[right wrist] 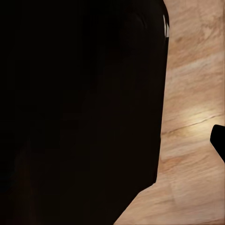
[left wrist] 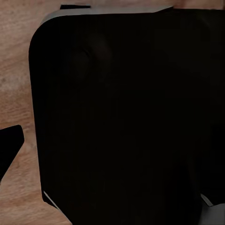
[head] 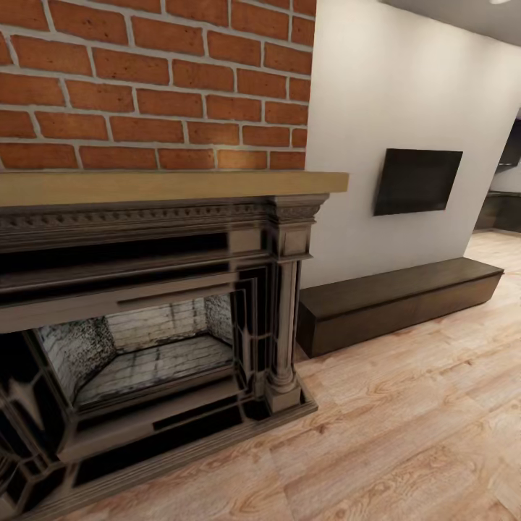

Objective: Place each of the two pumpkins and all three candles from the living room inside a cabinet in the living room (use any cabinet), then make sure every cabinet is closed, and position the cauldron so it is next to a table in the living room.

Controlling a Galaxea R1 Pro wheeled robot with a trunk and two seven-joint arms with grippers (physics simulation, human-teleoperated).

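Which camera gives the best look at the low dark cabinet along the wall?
The head view: the cabinet lies whole along the white wall, right of the fireplace and below the TV, its fronts shut. Both wrist views show a dark shape over wooden floor, nothing of the cabinet.

The head camera looks forward and slightly down from standing height, close to a dark fireplace [head: 145,325] that spreads from nine to six o'clock, with a brick wall [head: 152,79] above it at eleven. At three o'clock, farther off, a long low cabinet [head: 398,304] runs along the white wall under a television [head: 417,180]. The left wrist camera points down at the wooden floor [left wrist: 16,84], very near a black body [left wrist: 126,117], perhaps the robot's base. The right wrist camera faces likewise, with floor [right wrist: 192,108] at three o'clock. All three views share the plank floor [head: 405,434].
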